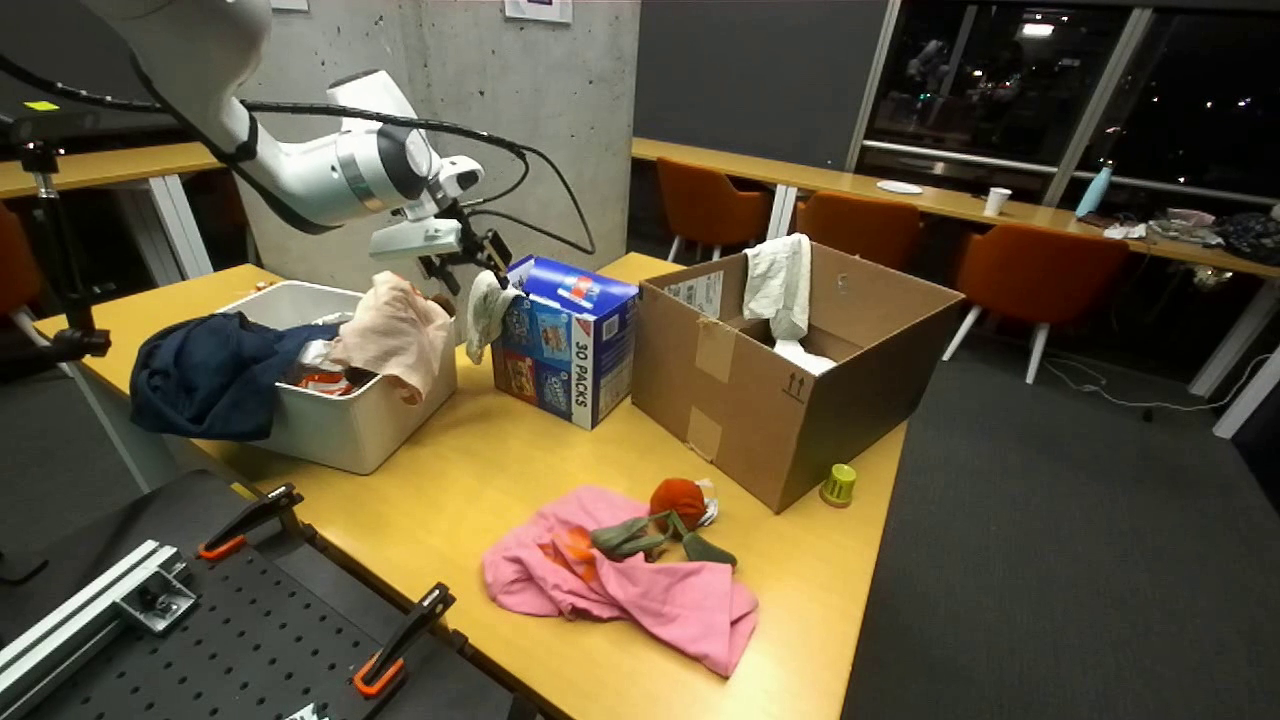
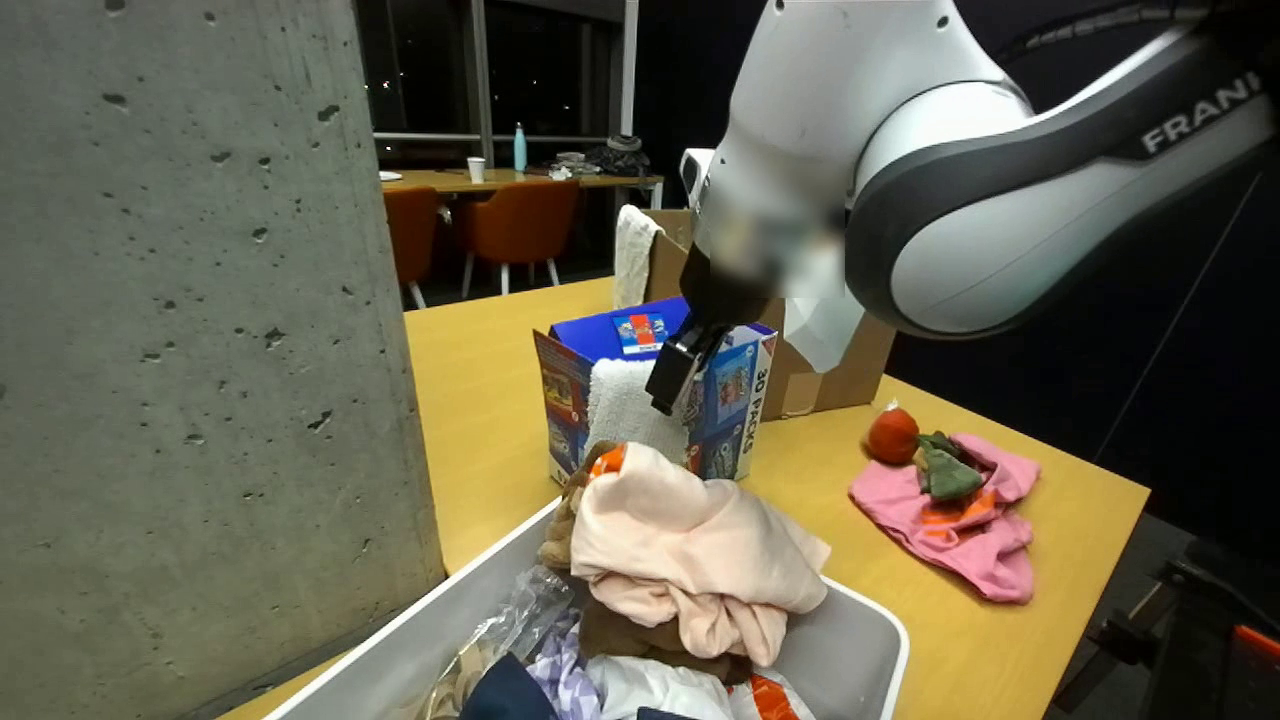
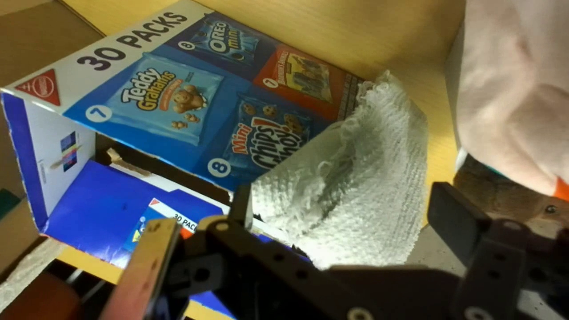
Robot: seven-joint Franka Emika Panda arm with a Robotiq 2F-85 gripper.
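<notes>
You are seeing an evenly lit tabletop point(image 1: 800, 600) in both exterior views, while the windows point(image 1: 960, 100) are showing black and a bright spot point(image 1: 1037, 30) is glaring in one pane. In an exterior view, a patch of the arm point(image 2: 775, 240) is appearing smeared. In the wrist view, strong light is bleaching the lower part of the white cloth point(image 3: 355, 209), the fingers point(image 3: 460, 218) are reading nearly black, and soft shadow is dimming the tabletop beyond.
</notes>
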